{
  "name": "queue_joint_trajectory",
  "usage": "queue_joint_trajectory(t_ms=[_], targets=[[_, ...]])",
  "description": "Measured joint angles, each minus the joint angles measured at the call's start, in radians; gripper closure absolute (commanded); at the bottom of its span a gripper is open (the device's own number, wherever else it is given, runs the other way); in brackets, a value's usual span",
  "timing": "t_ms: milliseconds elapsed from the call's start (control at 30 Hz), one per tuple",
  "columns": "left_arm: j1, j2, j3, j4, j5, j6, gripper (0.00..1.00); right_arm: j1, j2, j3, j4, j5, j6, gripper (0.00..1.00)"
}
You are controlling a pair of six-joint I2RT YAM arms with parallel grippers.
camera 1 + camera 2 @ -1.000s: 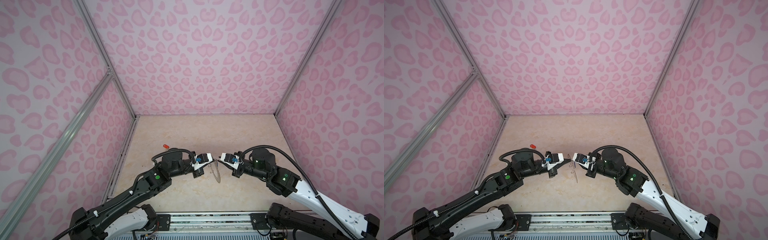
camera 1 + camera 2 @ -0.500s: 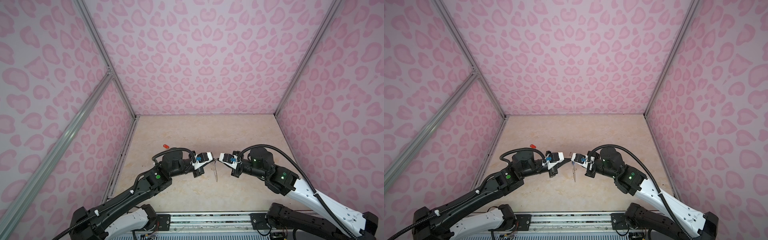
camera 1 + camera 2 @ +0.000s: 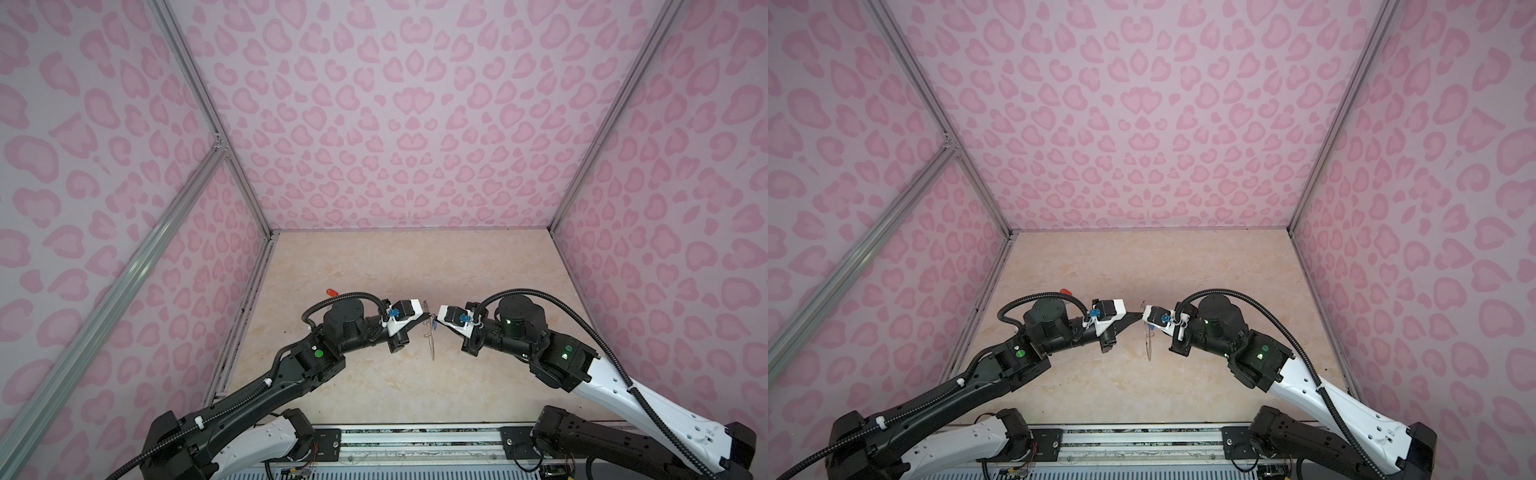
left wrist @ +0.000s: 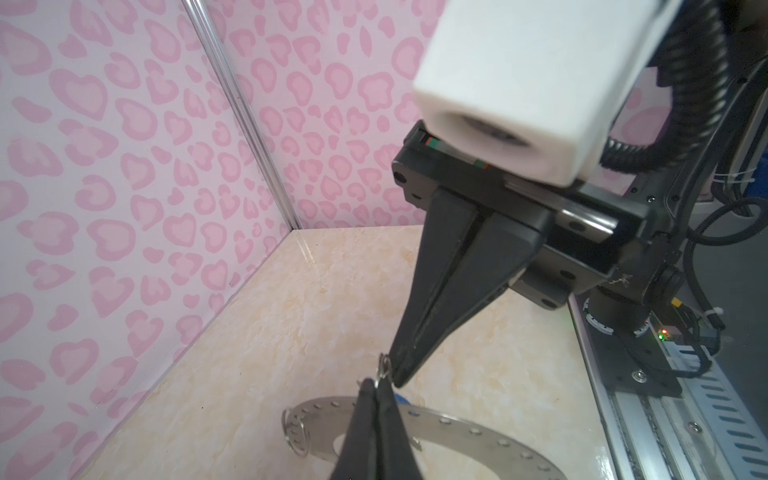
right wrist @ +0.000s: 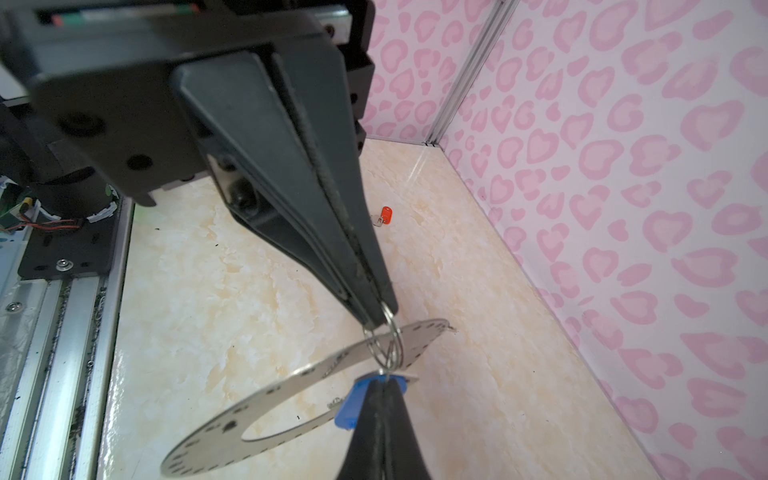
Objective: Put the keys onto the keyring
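The keyring is hanging in the air above the bench, between the two claws, and is showing edge-on in both top views. It is hanging by a wire loop on its rim, and the left claw is pinching that loop with its jaws closed tight. The blue key is sitting right at the lower end of the same loop, clamped in the closed right claw. Its tag is sticking out to one side of the claw and its metal end is mostly hidden, so I cannot tell whether it is already threaded on the wire. The red key is lying on the bench well apart, toward the left wall.

The step in hand looks like threading the blue key onto the loop. To do it well, the left claw should be holding the loop steady while the right one is doing all the moving. That means small, slow motions along the wire's curve, not across it, so the key's hole is following the coil rather than prying it. The two tips are nearly touching, so any sideways push risks swinging the keyring or slipping the thin wire out of the grip. Neither claw should be opening until the key is hanging on its own.
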Motion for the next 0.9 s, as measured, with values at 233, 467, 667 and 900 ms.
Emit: queue_joint_trajectory(t_ms=[233, 467, 667, 900], targets=[[0.001, -0.006, -0.066, 0.092, -0.016, -0.06, 0.97, 0.043, 0.035, -0.007, 0.008, 0.035, 0.022, 1.0], [0.002, -0.008, -0.1, 0.196, -0.06, -0.092, 0.97, 0.056, 0.047, -0.007, 0.028, 0.014, 0.037, 0.92], [0.003, -0.023, -0.113, 0.211, -0.057, -0.098, 0.97, 0.04, -0.022, -0.016, 0.017, 0.051, 0.045, 0.81], [0.011, -0.031, -0.113, 0.211, 0.022, -0.075, 0.97, -0.03, -0.062, 0.011, -0.026, -0.005, 0.059, 0.76]])
